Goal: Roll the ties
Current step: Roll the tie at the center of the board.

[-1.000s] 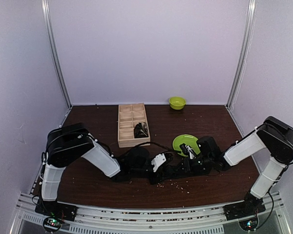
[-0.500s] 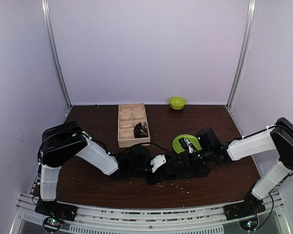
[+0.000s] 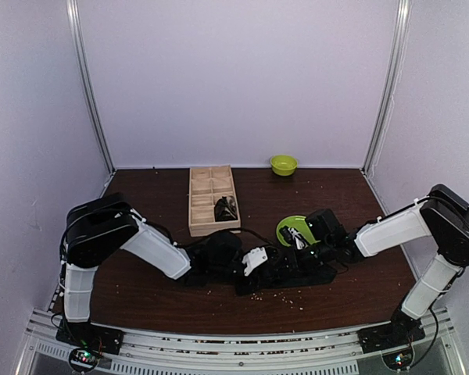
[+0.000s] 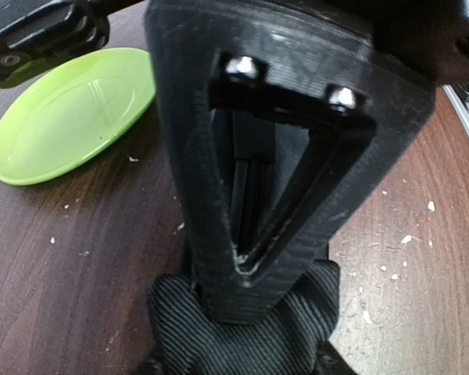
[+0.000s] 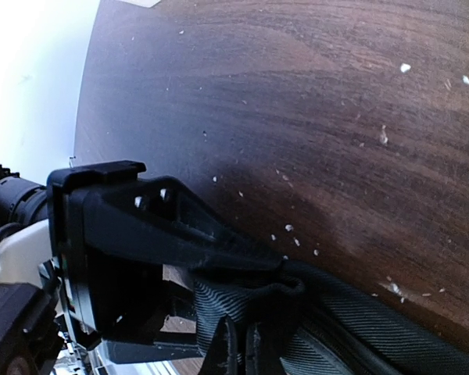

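A black ribbed tie [image 3: 313, 275] lies bunched on the brown table between my two grippers. My left gripper [image 3: 284, 270] is low on the table and shut on a fold of the tie; the left wrist view shows its closed tips [image 4: 250, 301] pressed into the fabric [image 4: 211, 340]. My right gripper [image 3: 301, 248] meets it from the right, and its tips [image 5: 241, 348] are close together on the same tie [image 5: 352, 328]. The left gripper also shows in the right wrist view [image 5: 141, 234]. A second dark rolled tie [image 3: 225, 208] sits in a near compartment of the wooden organizer [image 3: 205, 195].
A green plate [image 3: 289, 226] lies just behind the grippers and also shows in the left wrist view [image 4: 70, 113]. A small green bowl [image 3: 283, 164] stands at the back wall. White crumbs dot the table near the front.
My right arm has swung and its gripper has shifted a little left toward the plate while staying low by the tie. The left arm has hardly moved.
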Controlling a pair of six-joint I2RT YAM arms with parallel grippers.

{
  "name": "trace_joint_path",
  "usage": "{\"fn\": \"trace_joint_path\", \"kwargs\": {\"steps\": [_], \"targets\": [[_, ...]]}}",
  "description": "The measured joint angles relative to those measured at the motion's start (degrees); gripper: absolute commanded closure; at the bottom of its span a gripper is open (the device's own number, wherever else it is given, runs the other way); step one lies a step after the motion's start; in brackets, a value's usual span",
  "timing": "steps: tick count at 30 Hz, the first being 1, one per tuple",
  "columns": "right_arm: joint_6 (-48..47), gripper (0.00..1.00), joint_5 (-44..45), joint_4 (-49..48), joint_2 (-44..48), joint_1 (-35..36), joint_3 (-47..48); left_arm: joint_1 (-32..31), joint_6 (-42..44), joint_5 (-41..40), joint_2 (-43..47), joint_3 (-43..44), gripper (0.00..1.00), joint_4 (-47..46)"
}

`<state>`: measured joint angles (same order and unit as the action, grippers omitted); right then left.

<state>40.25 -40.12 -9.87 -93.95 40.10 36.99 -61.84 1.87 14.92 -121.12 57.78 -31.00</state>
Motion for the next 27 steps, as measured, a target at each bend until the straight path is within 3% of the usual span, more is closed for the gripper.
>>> {"fn": "trace_joint_path", "kwargs": {"steps": [3, 8, 17, 27], "targets": [[-0.3, 1.00, 0.1, -0.1, 0.0, -0.1, -0.2, 0.0, 0.2, -0.5, 0.1, 0.1, 0.27, 0.2], [-1.6, 1.00, 0.2, -1.1, 0.0, -1.6, -2.4, 0.0, -1.0, -1.9, 1.1, -2.4, 0.15, -2.2], [-4.6, 1.00, 1.2, -3.0, 0.3, -4.1, -5.7, 0.0, -3.3, -2.0, 1.5, -6.8, 0.13, -9.2], [-5.1, 1.00, 1.0, -7.6, -0.2, -4.2, -7.5, -0.1, -7.3, -1.0, -4.7, -3.9, 0.14, -18.9]]}}
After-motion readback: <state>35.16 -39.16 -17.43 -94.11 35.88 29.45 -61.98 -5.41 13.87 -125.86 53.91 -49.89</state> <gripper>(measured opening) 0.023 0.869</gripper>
